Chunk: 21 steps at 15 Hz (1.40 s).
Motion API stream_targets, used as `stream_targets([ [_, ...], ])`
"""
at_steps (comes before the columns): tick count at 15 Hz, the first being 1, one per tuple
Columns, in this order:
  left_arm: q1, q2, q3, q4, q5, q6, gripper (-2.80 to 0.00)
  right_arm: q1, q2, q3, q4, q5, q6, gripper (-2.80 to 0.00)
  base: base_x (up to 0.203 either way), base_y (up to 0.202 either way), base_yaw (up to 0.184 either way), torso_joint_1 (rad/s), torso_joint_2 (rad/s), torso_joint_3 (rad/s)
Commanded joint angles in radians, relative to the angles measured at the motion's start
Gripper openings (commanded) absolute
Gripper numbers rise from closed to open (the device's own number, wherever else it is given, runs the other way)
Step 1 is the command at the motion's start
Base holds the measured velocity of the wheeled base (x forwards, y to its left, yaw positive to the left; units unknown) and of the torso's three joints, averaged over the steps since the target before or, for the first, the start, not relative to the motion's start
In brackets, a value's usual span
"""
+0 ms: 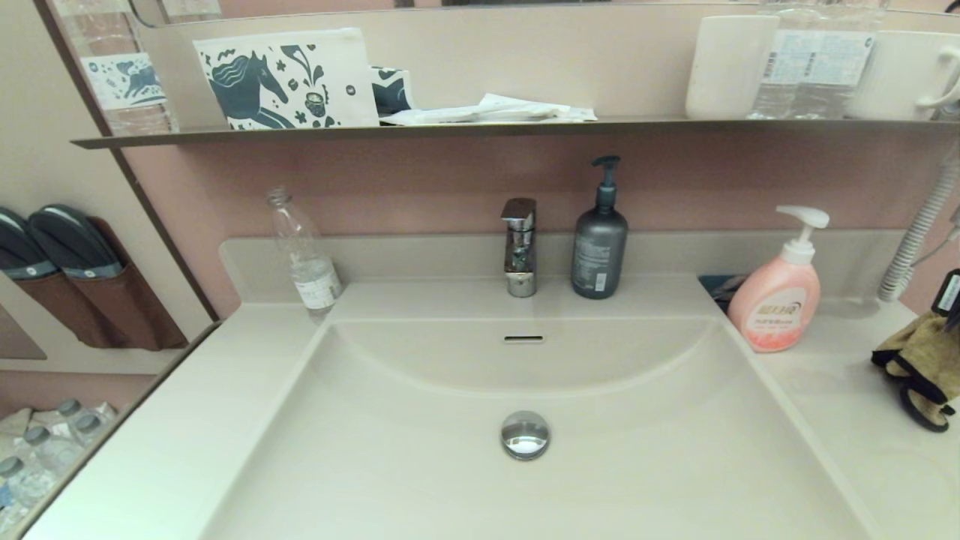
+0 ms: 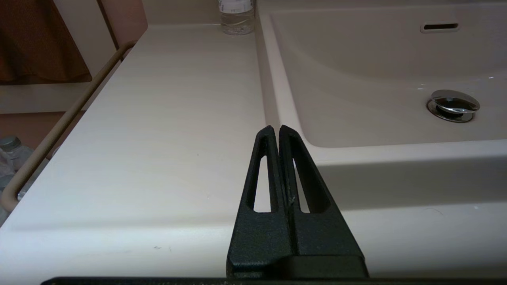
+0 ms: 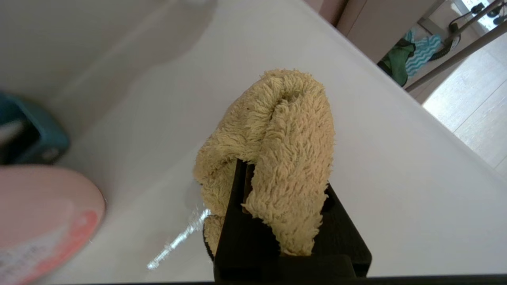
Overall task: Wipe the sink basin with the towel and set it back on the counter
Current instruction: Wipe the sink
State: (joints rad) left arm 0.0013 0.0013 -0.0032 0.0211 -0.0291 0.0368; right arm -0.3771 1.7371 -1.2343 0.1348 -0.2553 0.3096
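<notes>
The mustard-yellow towel (image 1: 916, 358) hangs bunched at the far right, over the counter (image 1: 847, 405) beside the sink basin (image 1: 637, 465). My right gripper (image 3: 281, 174) is shut on the towel (image 3: 285, 118), whose folds cover the fingertips; only a dark bit of that arm shows at the head view's edge. Whether the towel's black loop touches the counter I cannot tell. The basin holds a chrome drain plug (image 1: 525, 434) and an overflow slot (image 1: 523, 339). My left gripper (image 2: 279, 128) is shut and empty, low over the counter (image 2: 158, 118) at the basin's near left corner, outside the head view.
A pink soap bottle (image 1: 776, 304) stands just left of the towel, with a teal object (image 1: 718, 286) behind it. A grey pump bottle (image 1: 600, 247), the faucet (image 1: 520, 247) and a clear water bottle (image 1: 304, 259) line the back edge. A dark shelf (image 1: 480, 129) runs above; a white hose (image 1: 919, 232) hangs right.
</notes>
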Motion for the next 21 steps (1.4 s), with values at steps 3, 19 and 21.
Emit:
stream_targets([
  [3, 0.000, 0.000, 0.000, 0.000, 0.000, 0.000, -2.80, -0.010, 0.046, -0.092, 0.034, -0.002, 0.061, -2.80, 0.000, 0.000, 0.000, 0.000, 0.00, 0.000],
  [19, 0.000, 0.000, 0.000, 0.000, 0.000, 0.000, -2.80, 0.150, 0.136, 0.005, 0.022, -0.081, 0.183, -2.80, 0.000, 0.000, 0.000, 0.000, 0.00, 0.000],
  [21, 0.000, 0.000, 0.000, 0.000, 0.000, 0.000, -2.80, 0.150, 0.148, 0.009, 0.022, -0.087, 0.184, 0.00, 0.000, 0.000, 0.000, 0.000, 0.00, 0.000],
])
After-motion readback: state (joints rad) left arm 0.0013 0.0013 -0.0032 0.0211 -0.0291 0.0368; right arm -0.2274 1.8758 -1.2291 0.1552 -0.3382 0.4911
